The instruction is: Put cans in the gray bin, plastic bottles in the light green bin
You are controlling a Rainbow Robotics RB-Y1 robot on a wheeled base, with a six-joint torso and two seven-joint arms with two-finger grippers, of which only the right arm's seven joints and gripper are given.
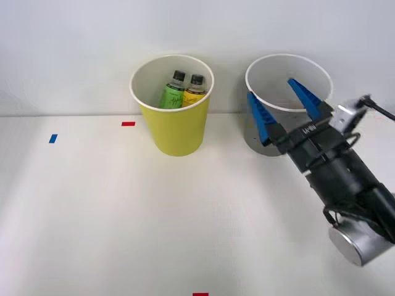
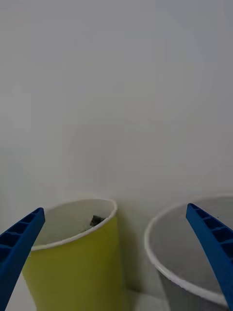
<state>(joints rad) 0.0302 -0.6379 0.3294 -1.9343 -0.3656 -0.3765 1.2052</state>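
We see the two plastic bottles standing side by side inside the light green bin (image 1: 176, 126) — the green bottle (image 1: 173, 91) on the left and the yellow-orange-labelled bottle (image 1: 195, 88) just beside it on the right, their black caps below the bin's white rim. In the wrist view a dark cap shows just over the rim of this bin (image 2: 77, 262). The gray bin (image 1: 256, 137) stands near it to the right on the white table (image 1: 123, 209), the two bins apart with a narrow gap between them; in the wrist view the gray bin (image 2: 177, 291) sits just beside the yellow-green one.

Our right gripper (image 1: 285, 105) hangs at the gray bin's mouth with its blue ribbed fingers spread wide and nothing between them — one finger clear of the bin, in front of its left side, the other over its opening. The wrist view shows the same open gripper (image 2: 116, 262).

On the table lie a red tape mark (image 1: 128, 124), a blue tape mark (image 1: 53, 139) and another red mark (image 1: 200, 295) at the near edge.
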